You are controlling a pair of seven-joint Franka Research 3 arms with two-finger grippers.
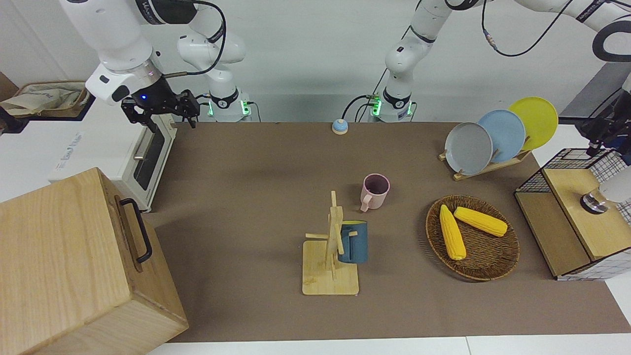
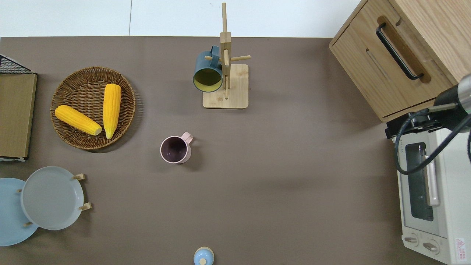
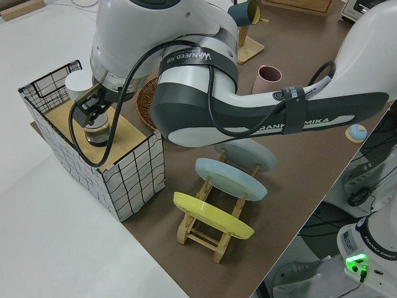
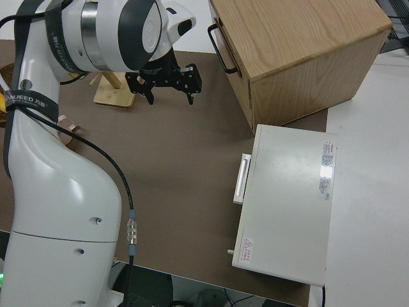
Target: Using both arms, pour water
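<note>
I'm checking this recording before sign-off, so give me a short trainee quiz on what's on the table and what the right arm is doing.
1. True or false: the blue mug hangs on the wooden mug tree.
2. How many corn cobs lie in the wicker basket? A one, B two, C three.
3. Fill in: the right gripper holds nothing, its jaws ____.

Key: 1 true; 2 B; 3 open.

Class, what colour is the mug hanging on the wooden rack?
Dark blue mug; the front view shows it best.
</note>
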